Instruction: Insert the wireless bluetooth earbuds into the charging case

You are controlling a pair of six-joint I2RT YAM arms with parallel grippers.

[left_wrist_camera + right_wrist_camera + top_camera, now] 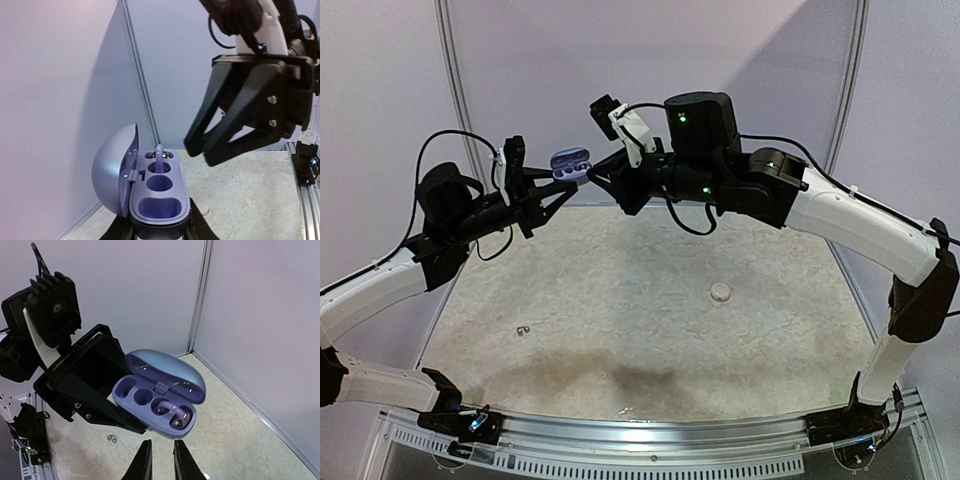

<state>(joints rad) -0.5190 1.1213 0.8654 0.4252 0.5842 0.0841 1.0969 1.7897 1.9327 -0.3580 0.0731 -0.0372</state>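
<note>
My left gripper [567, 180] is shut on an open lilac-blue charging case [571, 163] and holds it high above the table at the back. In the left wrist view the case [160, 197] stands between my fingers with its lid up. One purplish earbud with shiny bits [160, 156] sits in the far wells, and it also shows in the right wrist view [175, 414]. The two near wells are empty. My right gripper [596, 180] hovers just in front of the case [159, 399], narrowly open and empty [162, 460]. A tiny dark earbud piece with shiny bits [524, 331] lies on the table.
A small whitish round piece [721, 292] lies on the mat right of centre, and it also shows in the left wrist view [202, 208]. The dark piece also shows in the right wrist view [112, 438]. White walls with a corner post [198, 295] stand close behind the case.
</note>
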